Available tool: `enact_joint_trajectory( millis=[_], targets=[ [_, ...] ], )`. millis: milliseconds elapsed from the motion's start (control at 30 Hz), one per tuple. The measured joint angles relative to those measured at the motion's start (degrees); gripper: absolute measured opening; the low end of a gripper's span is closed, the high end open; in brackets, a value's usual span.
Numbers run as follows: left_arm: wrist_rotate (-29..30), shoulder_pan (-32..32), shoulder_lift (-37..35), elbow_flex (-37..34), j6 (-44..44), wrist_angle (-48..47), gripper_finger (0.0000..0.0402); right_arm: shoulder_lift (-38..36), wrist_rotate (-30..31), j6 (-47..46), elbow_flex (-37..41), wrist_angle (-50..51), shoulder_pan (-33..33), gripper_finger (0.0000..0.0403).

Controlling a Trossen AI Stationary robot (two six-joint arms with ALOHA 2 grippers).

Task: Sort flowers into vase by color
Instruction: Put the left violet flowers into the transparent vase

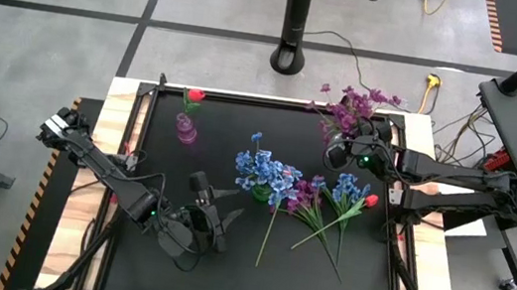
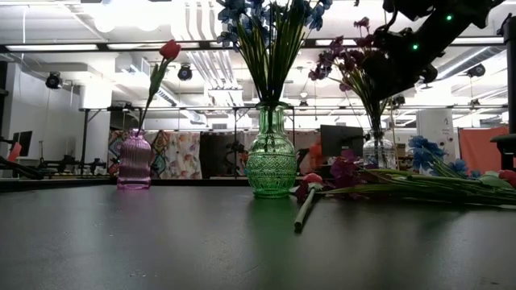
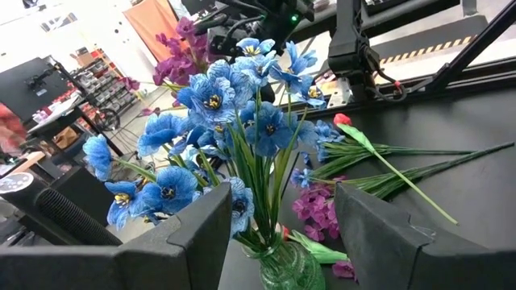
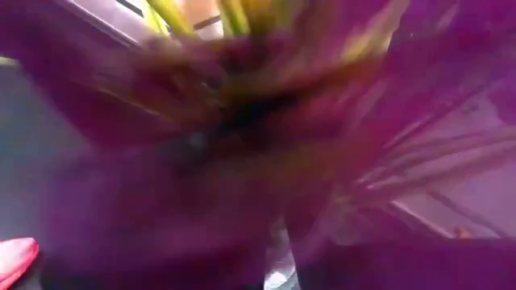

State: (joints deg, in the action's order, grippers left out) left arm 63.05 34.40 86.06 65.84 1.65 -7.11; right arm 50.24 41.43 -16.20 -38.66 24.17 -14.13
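Up near the far right corner of the black tabletop, the right gripper hung at the purple spray bunch; whether its fingers were clenched or released could not be told, since the right wrist view was filled with a smear of purple petals and green stems. That bunch stood in a clear glass vase by the tabletop's far edge.

The left gripper sat released toward the near left part of the tabletop, its two dark angular fingers spread wide with nothing between them, facing the blue blooms.

Those blue clustered blooms rose on thin green stems out of a green, bulbous, ribbed glass vase near the tabletop's middle. A pink ribbed vase stood toward the far left corner, holding one red tulip bud on a long stem.

Between the green vase and the right edge lay loose flowers flat on the tabletop: small purple blossoms, blue blooms, a red tulip, their long green stems fanned toward the near edge.
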Motion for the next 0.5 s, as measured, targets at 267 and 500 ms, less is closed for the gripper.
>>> enact_joint_trajectory(
  millis=[267,500],
  targets=[
    [0.0,0.0,0.0,0.0,0.9,0.0,0.0201,0.1,0.1,-2.0,-0.6,3.6,0.0,0.0116],
    [0.0,0.0,0.0,0.0,1.4,0.0,0.0201,-0.2,-1.2,-2.9,-2.0,5.3,0.0,0.0178]
  ],
)
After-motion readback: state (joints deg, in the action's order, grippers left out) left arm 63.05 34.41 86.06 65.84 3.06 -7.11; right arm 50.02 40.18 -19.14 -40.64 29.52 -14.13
